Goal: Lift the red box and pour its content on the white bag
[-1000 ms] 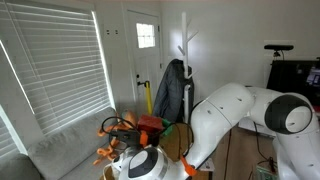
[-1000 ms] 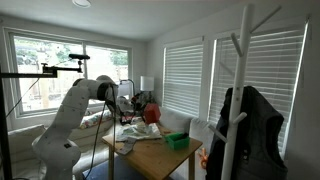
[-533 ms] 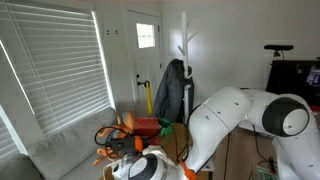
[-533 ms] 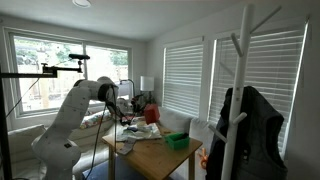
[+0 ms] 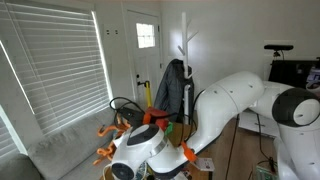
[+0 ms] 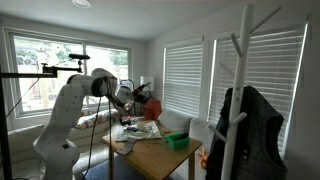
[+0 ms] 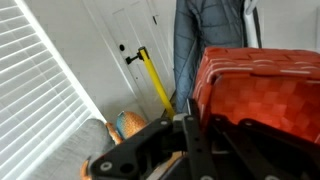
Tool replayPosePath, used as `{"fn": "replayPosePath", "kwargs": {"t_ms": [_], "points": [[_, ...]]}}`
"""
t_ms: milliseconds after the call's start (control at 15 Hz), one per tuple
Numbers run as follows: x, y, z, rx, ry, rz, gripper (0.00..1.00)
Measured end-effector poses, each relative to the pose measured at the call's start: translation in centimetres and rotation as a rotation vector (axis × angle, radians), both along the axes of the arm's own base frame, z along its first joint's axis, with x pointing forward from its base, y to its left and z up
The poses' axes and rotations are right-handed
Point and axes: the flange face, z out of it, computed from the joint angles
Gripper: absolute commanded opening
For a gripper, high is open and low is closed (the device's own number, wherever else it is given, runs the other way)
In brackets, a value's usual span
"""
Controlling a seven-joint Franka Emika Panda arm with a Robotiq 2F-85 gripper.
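My gripper is shut on the rim of the red woven box, which fills the right of the wrist view. In an exterior view the red box hangs tilted in the gripper, above the white bag that lies on the wooden table. In an exterior view my arm hides most of the box; only a red sliver shows. I cannot see what is inside the box.
A green basket stands on the table near its far end. A coat rack with a dark jacket stands by the door and shows in the wrist view. A yellow pole leans near the door. A grey sofa runs under the blinds.
The arm has risen and swung, carrying the red box higher above the table. In an exterior view the arm now covers most of the box.
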Motion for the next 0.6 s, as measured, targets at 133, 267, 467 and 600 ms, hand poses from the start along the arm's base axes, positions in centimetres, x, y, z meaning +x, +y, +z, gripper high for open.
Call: {"fn": "replayPosePath", "kwargs": {"t_ms": [133,267,467,600], "points": [[-1.4,-1.6,3.8,0.103,-0.035,-0.062,0.01],[-3.2,-3.3,6.3,0.202,-0.068,-0.13,0.01],[-6.3,-6.3,7.2,0.345,-0.11,-0.256,0.01],[-8.7,-8.7,6.3,0.424,-0.138,-0.357,0.01]]}}
